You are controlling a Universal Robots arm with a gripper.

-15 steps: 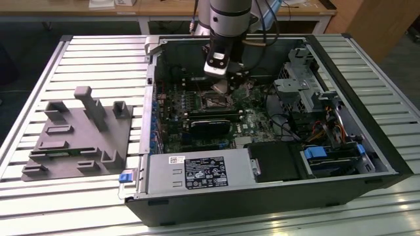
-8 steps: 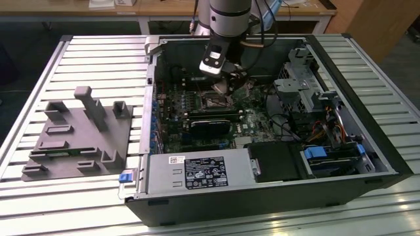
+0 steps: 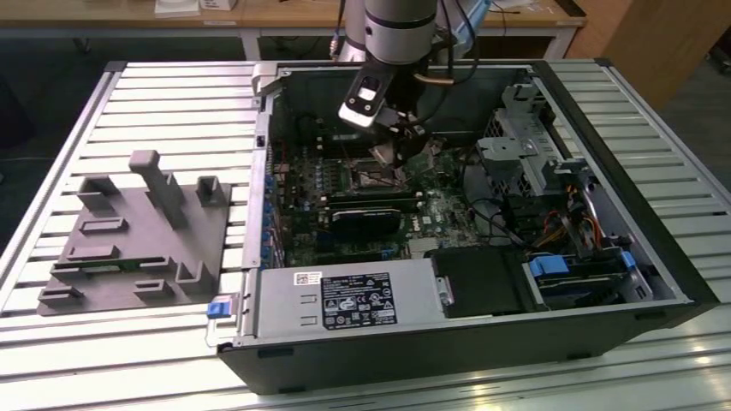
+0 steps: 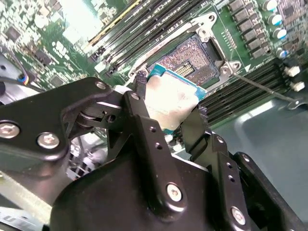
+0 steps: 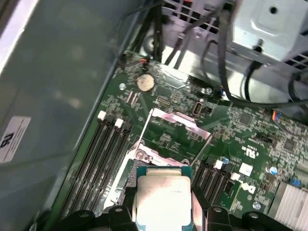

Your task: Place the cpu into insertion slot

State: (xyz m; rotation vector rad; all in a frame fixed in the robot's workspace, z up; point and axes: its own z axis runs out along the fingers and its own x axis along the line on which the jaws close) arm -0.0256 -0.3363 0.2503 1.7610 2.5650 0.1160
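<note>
The cpu (image 4: 174, 101), a thin square chip with a pale silver-tan face and a blue-green rim, is clamped between my gripper's (image 4: 168, 113) two black fingers (image 4: 144, 120). It hangs tilted just above the insertion slot (image 4: 190, 60), a square socket with a shiny metal frame and dark pin field on the green board. In the first wrist view the cpu (image 5: 163, 199) covers part of the slot frame (image 5: 144, 156). In the exterior view my gripper (image 3: 395, 154) reaches down into the open computer case over the slot (image 3: 369, 178).
Long black memory slots (image 4: 144, 29) run beside the socket. A black card (image 3: 365, 218) lies across the board below it. Cables and a drive cage (image 3: 520, 145) crowd the exterior view's right. A grey fixture block (image 3: 137, 231) stands on the slatted table at the left.
</note>
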